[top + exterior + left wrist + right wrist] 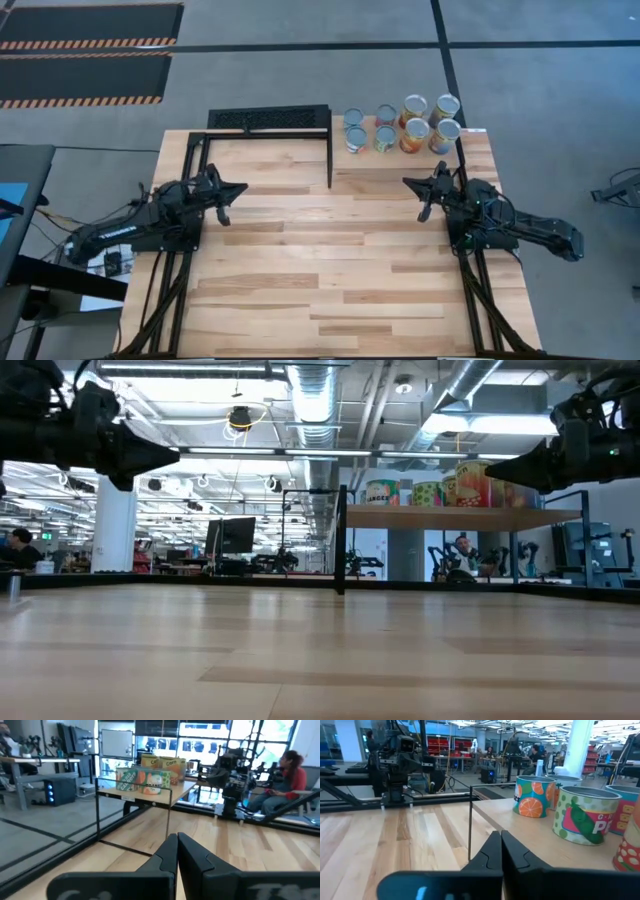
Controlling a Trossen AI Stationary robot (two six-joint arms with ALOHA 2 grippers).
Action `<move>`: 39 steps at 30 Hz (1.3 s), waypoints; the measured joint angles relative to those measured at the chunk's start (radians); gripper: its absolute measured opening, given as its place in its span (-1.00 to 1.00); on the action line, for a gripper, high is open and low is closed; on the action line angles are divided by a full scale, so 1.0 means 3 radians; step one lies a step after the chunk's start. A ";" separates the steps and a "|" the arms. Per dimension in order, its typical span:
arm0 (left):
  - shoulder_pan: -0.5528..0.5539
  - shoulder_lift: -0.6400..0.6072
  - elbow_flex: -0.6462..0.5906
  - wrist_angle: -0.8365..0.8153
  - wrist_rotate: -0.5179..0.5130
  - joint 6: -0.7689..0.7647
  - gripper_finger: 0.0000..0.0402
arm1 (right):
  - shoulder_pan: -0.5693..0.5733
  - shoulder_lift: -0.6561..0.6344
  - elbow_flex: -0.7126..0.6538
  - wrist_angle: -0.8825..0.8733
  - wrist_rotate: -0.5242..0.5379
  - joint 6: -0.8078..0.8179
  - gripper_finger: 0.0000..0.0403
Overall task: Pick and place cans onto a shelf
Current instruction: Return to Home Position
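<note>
Several cans (400, 125) with silvery tops and orange, green and red labels stand upright in two rows on a raised wooden shelf (400, 158) at the table's far right. They also show in the low view (440, 490), the left wrist view (150, 777) and the right wrist view (582, 815). My left gripper (243, 188) is shut and empty above the table's left side, pointing right. My right gripper (406, 182) is shut and empty just near of the shelf, pointing left. Both hang well above the tabletop in the low view: left (175, 455), right (490, 472).
A black frame with a mesh top (270, 120) stands at the far edge, left of the cans. A black upright post (330, 160) marks the shelf's left end. The wooden tabletop (330, 270) stretches between and near of the arms. People sit in the room beyond.
</note>
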State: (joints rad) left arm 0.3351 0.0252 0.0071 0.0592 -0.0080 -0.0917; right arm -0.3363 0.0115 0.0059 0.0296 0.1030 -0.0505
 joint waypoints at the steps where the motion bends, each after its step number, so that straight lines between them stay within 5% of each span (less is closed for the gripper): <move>1: -0.0002 -0.0095 0.0001 -0.0120 0.0020 -0.0001 -1.00 | -0.0002 0.0001 0.0000 0.0000 0.0000 0.0007 -0.98; 12: -0.0154 0.0044 0.0010 -0.0011 0.0710 0.0073 -1.00 | 0.0001 0.0032 -0.0003 0.0000 0.0003 -0.0121 -0.87; 39: -0.0169 0.0045 0.0011 -0.0025 0.0599 -0.0509 -1.00 | 0.0001 0.0030 -0.0005 0.0004 0.0006 -0.0006 -0.85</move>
State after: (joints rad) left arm 0.2844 0.0387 0.0105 0.0517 0.1719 -0.2443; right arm -0.3359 0.0204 0.0044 0.0307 0.1047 -0.0525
